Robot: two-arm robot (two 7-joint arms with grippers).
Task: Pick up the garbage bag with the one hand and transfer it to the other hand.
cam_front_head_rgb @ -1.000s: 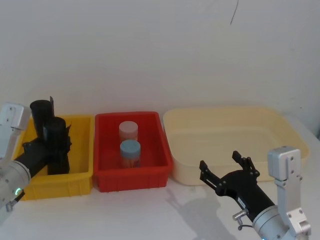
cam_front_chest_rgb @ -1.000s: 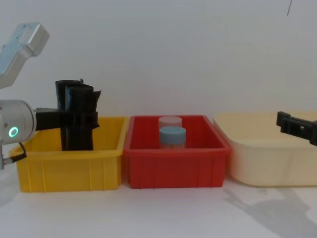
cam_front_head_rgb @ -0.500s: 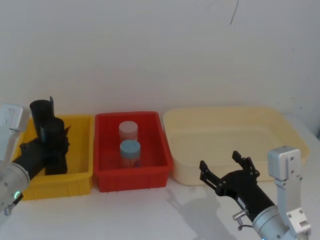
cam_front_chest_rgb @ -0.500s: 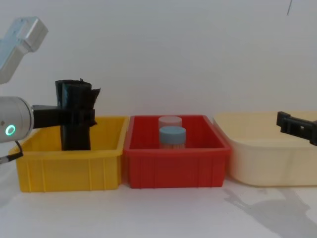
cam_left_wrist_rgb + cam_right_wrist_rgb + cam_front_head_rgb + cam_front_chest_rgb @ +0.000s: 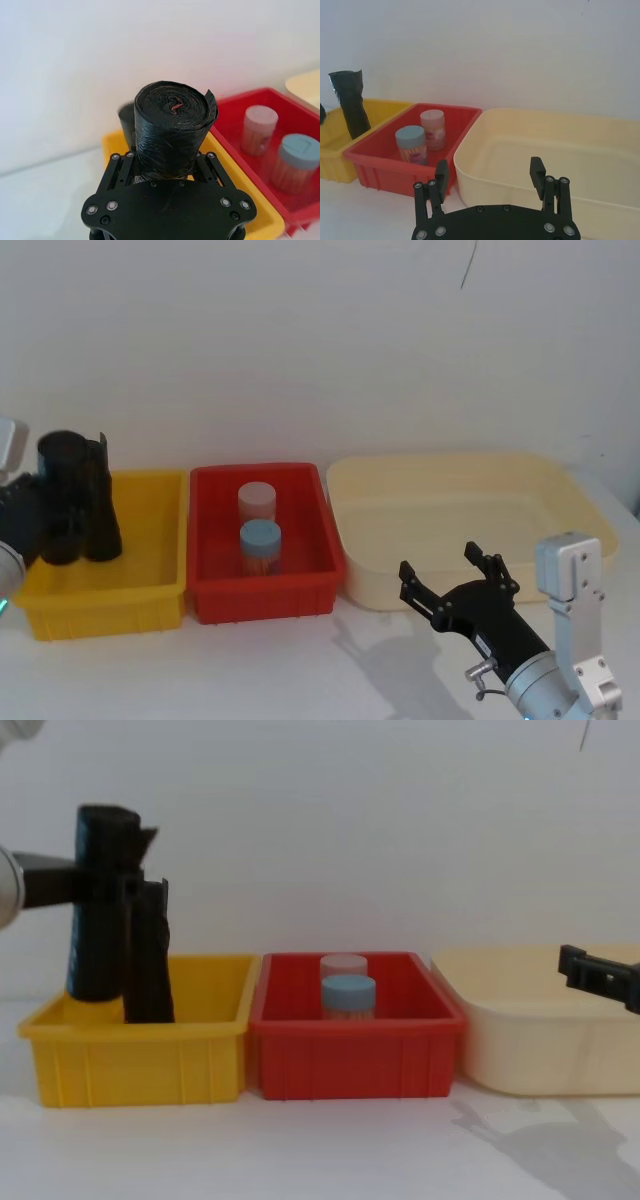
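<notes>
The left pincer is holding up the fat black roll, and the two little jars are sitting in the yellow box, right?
Not quite. The blue-lidded jar and the pale-lidded jar sit in the red plastic bin, not the yellow plastic bin, as the head view shows. The left pincer is indeed holding up the thick black roll of plastic bags.

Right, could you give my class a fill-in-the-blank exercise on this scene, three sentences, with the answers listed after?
1. The left gripper holds the garbage bag upright over the ____ bin.
2. The red bin holds ____ lidded jars.
3. The right gripper hangs with its jaws ____ in front of the cream tub.
Missing words: yellow; two; open.
</notes>
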